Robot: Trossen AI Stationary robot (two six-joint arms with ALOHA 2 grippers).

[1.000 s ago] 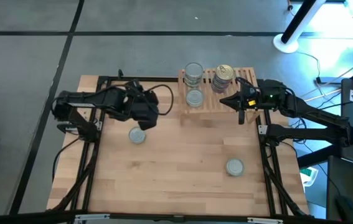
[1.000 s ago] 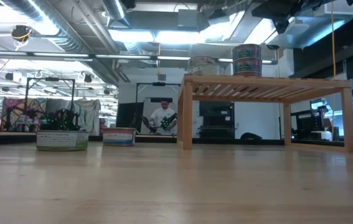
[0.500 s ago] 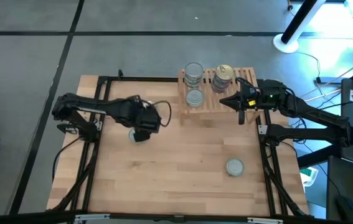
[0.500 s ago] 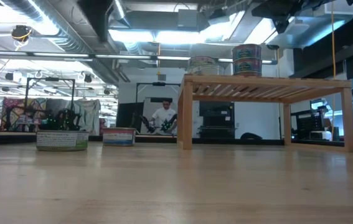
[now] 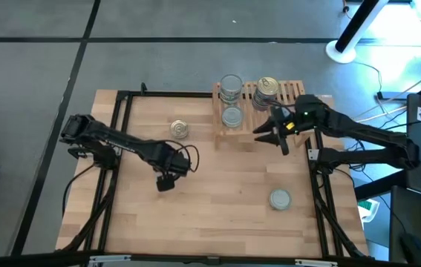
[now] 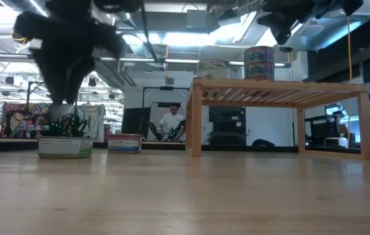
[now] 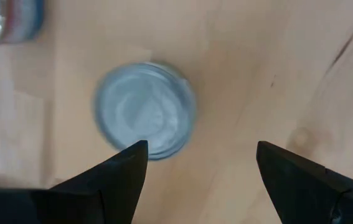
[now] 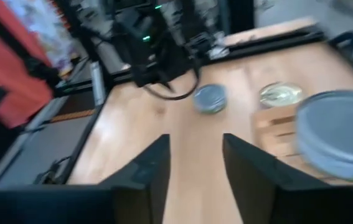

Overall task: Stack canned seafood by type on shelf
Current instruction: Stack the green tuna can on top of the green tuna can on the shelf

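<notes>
step: pick-up of a loose tin, judged. left gripper [image 5: 165, 180] hangs over a silver-top can [image 7: 145, 109] near table's left-centre; jaws wide, nothing held.
next: prob. lower straight down so fingers straddle the tin, then close; it sits off-centre btw the fingers in wrist view, so a small shift needed first.
right gripper [image 5: 268, 133]: at front edge of shelf [image 5: 292, 89], by the gold-top stack [image 5: 267, 87]; jaws part open, empty.
shelf: light-wood slatted rack at table's far edge, right of centre.
on shelf: silver-top stack [image 5: 231, 87] at its left end, single silver tin [image 5: 232, 116] in front of it.
loose: gold-top can [image 5: 180, 129] left of shelf; silver tin [image 5: 280, 198] near table's right edge.
tins: short, round, flat lids.
</notes>
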